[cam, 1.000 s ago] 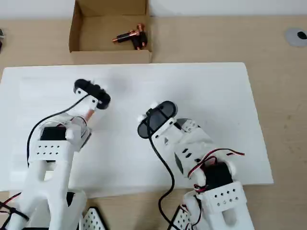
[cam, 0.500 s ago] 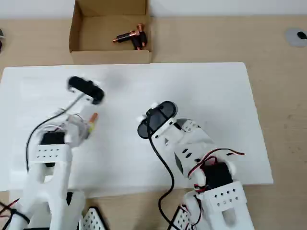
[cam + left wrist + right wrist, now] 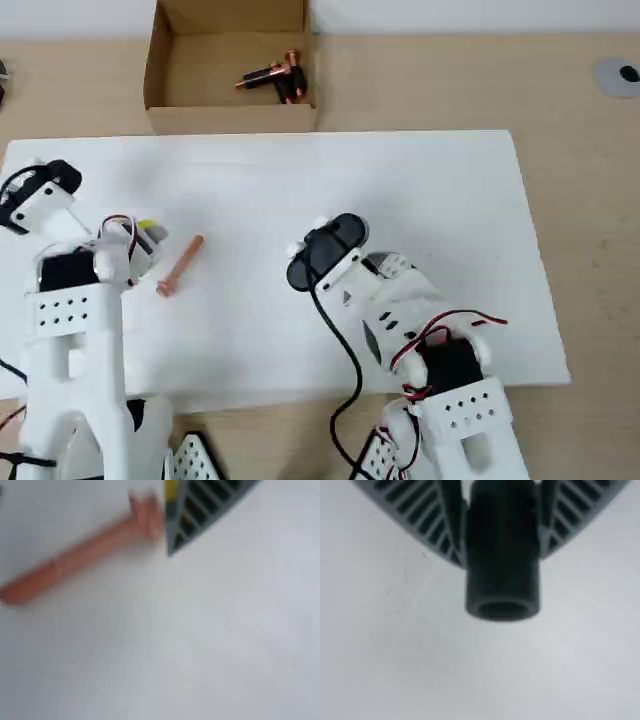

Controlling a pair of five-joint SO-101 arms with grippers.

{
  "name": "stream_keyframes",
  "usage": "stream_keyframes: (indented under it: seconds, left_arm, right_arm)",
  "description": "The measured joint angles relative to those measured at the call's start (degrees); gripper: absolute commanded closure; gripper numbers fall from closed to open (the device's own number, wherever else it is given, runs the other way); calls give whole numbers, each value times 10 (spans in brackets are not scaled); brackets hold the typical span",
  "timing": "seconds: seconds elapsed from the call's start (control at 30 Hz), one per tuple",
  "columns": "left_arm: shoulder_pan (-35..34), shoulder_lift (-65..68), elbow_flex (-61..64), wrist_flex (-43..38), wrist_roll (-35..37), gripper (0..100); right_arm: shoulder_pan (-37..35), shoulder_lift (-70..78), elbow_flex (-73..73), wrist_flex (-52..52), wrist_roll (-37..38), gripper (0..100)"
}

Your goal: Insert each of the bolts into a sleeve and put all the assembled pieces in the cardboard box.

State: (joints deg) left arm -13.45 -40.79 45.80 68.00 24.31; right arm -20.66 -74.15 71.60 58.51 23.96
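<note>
White board [image 3: 450, 200] on a wooden table [image 3: 585, 150]; cardboard box [image 3: 158, 75] sits off the board's far edge with assembled pieces [image 3: 272, 76] already inside.

- Right gripper [image 3: 502, 525]: jaws clamped on a black sleeve [image 3: 502, 587]. The sleeve's open mouth projects past the jaw tips and looks unobstructed.
- Left gripper [image 3: 146, 240]: holds nothing. Whether it stands apart or together cannot be told.
- Copper bolt [image 3: 85, 555]: lies loose on the board. Its head sits just beside the left jaw tip and its shank points away from that tip. It is well apart from the right jaws.

Step in hand, as I judge it: take up the bolt with the left arm, then feed it into the held sleeve.

How to do it well:
- Straddle the shank close to the head, jaws square across it, so most of the shank sticks out free.
- Close gently; a round bolt on a smooth board will likely roll if nudged from one side.
- Keep the right jaws clamped and unmoving.
- Bring the shank tip in line with the sleeve mouth and match the axes before pushing.
- Push slowly, and back off and realign if it binds.
</note>
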Motion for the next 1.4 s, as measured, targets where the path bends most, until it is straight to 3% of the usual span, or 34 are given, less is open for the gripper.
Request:
stream_keyframes:
  seconds: [0.23, 0.53, 0.67, 0.8, 1.03, 1.2, 1.4]
  left_arm:
    - [6, -1, -47, 54, 205, 678]
    - [25, -1, 90, -51, 295, 675]
    - [25, -1, 98, -61, 353, 678]
    - [30, -1, 114, -88, 357, 675]
    - [32, -1, 197, -210, 358, 675]
    - [47, -2, 201, -222, 363, 675]
    - [79, -3, 194, -225, 443, 675]
  right_arm:
    - [0, 0, 0, 0, 0, 988]
    - [0, 0, 0, 0, -4, 988]
    - [0, 0, 0, 0, -4, 988]
    - [0, 0, 0, 0, -4, 988]
    - [0, 0, 0, 47, 2, 988]
    - [0, 7, -16, 68, 10, 988]
    - [0, 142, -106, 70, 14, 988]
